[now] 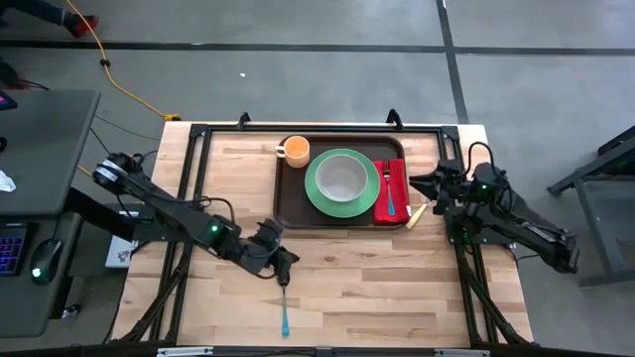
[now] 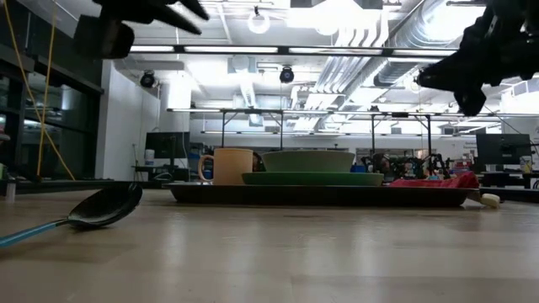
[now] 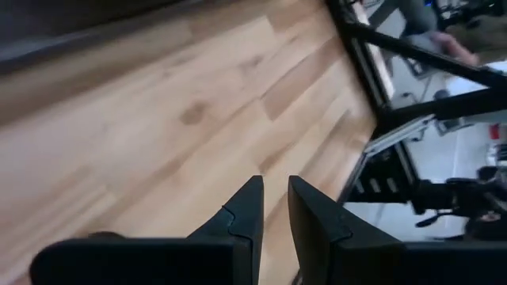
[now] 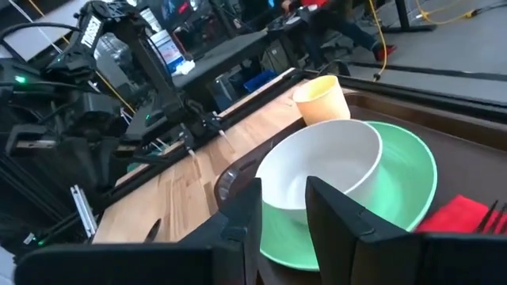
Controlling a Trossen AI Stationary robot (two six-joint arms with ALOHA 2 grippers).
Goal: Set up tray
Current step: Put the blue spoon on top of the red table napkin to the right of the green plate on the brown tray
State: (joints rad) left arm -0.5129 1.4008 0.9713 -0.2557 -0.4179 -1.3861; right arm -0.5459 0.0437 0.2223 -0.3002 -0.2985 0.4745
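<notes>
Tray [image 1: 290, 188] at table's [image 1: 377, 278] far middle, rim close to far edge, carrying cup [image 1: 295, 151], bowl [image 1: 341, 177] on green plate [image 1: 319, 194], red napkin [image 1: 393, 180]. Wide bare wood nearer. Spoon [image 1: 285, 315] by near edge. Left gripper [image 1: 283, 262] above spoon, slightly parted, empty. Right gripper [image 1: 425, 184] beside tray's right edge, slightly parted, empty.
</notes>
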